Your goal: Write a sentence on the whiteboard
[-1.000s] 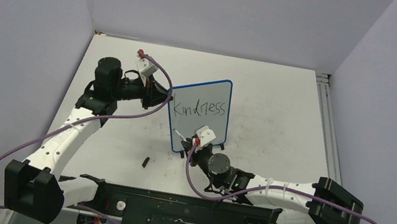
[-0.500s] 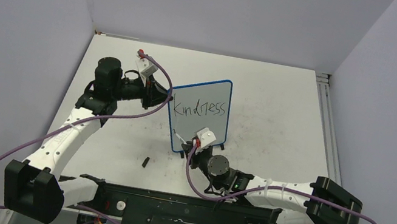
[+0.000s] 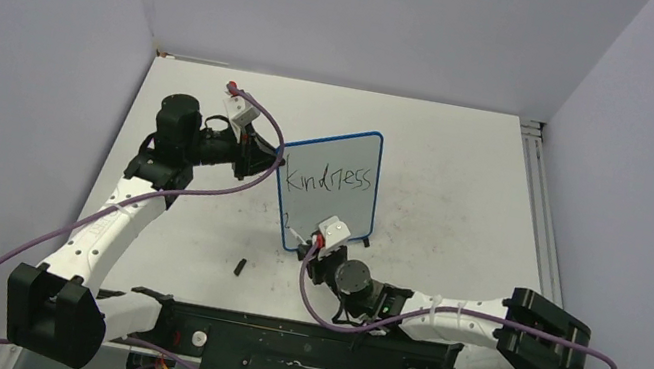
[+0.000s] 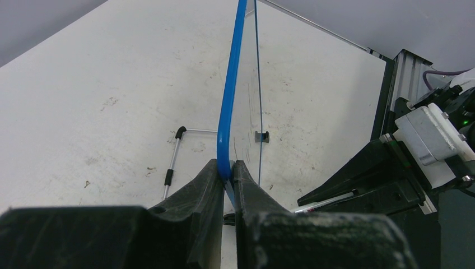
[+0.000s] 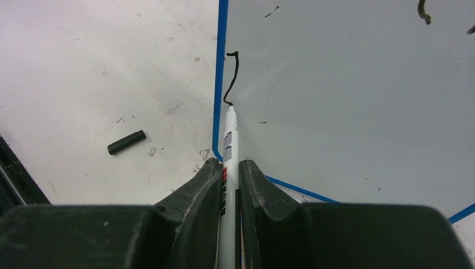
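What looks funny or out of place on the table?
A small black cap lies loose on the table, near the whiteboard's lower left corner, probably off the marker held by the right gripper. Nothing else stands out.

The whiteboard [image 3: 340, 202] stands upright mid-frame and blocks any straight pass across the table [image 3: 468, 169] there. The left gripper [image 3: 278, 164] is clamped on its left edge, so the left arm [image 3: 119, 219] bars the left-centre. The right gripper [image 3: 313, 240], closed on a marker [image 5: 229, 134] whose tip touches the board's lower left corner, fills the space in front. The right arm [image 3: 452, 313] stretches off to the lower right. A small black cap [image 3: 241, 266] lies lower left of the board. Open tabletop runs along the top of the frame behind the board, and down the right side to the metal rail [image 3: 536, 196].
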